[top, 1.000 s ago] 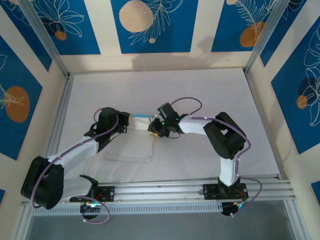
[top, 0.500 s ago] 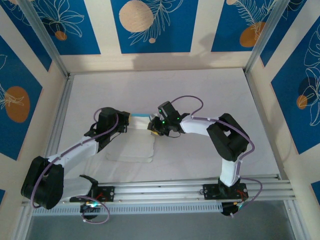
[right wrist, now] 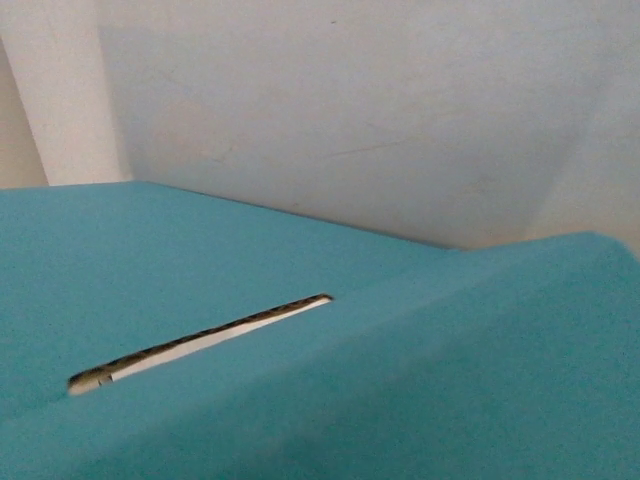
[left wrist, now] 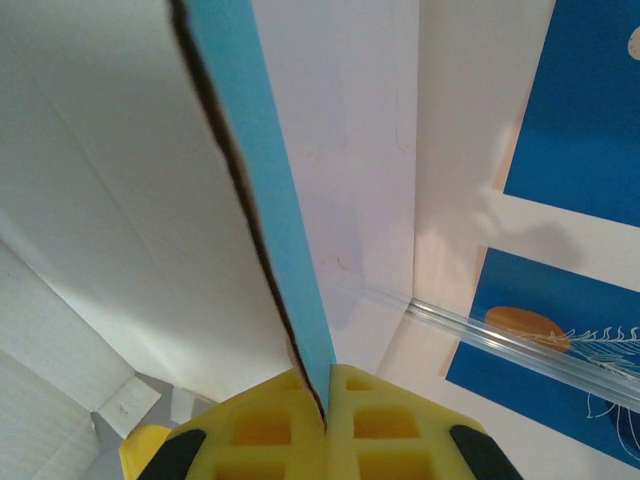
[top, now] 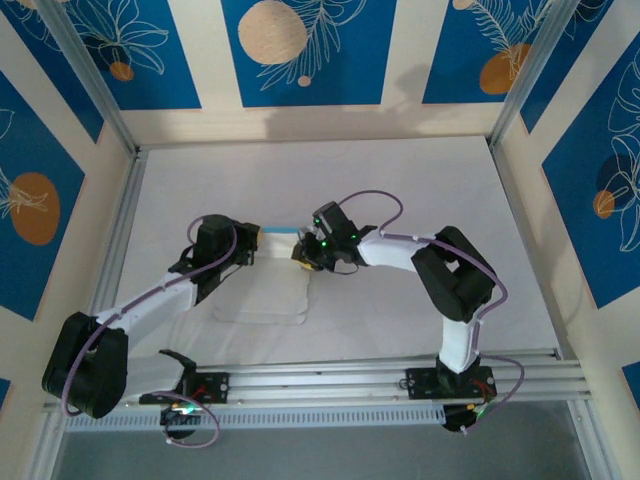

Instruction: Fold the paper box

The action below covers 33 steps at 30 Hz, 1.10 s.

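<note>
The paper box (top: pixel 262 298) lies part-folded mid-table, its white sheet flat and a light-blue flap (top: pixel 279 233) raised between the two grippers. My left gripper (top: pixel 256 243) holds the flap's left end. In the left wrist view its yellow fingers (left wrist: pixel 400 420) are shut on the card's edge, with the blue face (left wrist: pixel 270 200) to the right and the white face (left wrist: pixel 120 200) to the left. My right gripper (top: pixel 303 257) is at the flap's right end. The right wrist view looks close onto blue card (right wrist: pixel 200 250) with a narrow slit (right wrist: pixel 200 340); its fingers are hidden.
The white table (top: pixel 400 190) is boxed in by walls with blue panels (top: pixel 600 170) and metal frame posts (top: pixel 95 85). An aluminium rail (top: pixel 330 380) carrying both arm bases runs along the near edge.
My right gripper has barely moved. The left arm and the white sheet have stayed put.
</note>
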### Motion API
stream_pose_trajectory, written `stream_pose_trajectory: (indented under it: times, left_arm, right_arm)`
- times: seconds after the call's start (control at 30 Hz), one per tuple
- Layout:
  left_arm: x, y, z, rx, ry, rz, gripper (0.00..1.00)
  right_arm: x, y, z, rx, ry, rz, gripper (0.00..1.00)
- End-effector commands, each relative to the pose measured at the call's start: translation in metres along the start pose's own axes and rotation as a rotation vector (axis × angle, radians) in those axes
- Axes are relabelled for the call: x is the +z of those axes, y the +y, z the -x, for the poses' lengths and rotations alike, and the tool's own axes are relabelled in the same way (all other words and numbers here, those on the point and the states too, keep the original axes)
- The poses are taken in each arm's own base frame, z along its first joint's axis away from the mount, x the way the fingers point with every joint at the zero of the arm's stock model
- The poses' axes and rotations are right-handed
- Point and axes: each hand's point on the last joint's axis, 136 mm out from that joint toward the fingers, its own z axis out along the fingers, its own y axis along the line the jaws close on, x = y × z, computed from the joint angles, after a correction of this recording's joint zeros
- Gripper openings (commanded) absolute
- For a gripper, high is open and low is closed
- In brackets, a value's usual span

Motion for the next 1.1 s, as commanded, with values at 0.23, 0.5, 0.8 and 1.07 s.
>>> stream_pose_trajectory:
  times: [0.23, 0.5, 0.8, 1.07]
  left_arm:
    - [0.003, 0.031, -0.006, 0.015, 0.027, 0.091, 0.00]
    - [0.002, 0.028, -0.007, 0.000, 0.034, 0.083, 0.00]
    - [0.002, 0.033, -0.007, -0.015, 0.033, 0.094, 0.00]
    - [0.003, 0.036, -0.007, -0.017, 0.033, 0.099, 0.00]
  right_arm:
    - [0.016, -0.012, -0.002, -0.060, -0.001, -0.118, 0.26]
    - [0.014, -0.023, 0.004, -0.064, -0.084, -0.167, 0.26]
    - [0.013, 0.017, 0.022, 0.018, -0.109, 0.116, 0.30]
    - [0.021, 0.008, 0.014, -0.005, -0.079, 0.052, 0.24]
